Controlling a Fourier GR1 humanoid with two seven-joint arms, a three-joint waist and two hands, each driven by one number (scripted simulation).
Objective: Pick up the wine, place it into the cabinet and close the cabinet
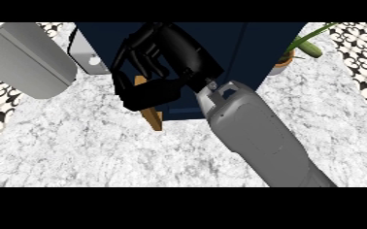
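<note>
The dark blue cabinet (237, 63) stands on the marble counter at the top middle. A brown wooden door handle (152, 117) sticks out at its front lower left. My right hand (175, 53) lies across the cabinet front, fingers curled down and thumb (150, 94) crossing the handle, so it covers most of it. The wine shows nowhere in this view. A grey rounded object and a white one stand at the upper left, left of the cabinet; my left arm and hand are not in view.
A potted plant (290, 58) with long green leaves stands right of the cabinet. White marble counter (86, 150) spreads in front. Patterned tiles show at the far left and right edges.
</note>
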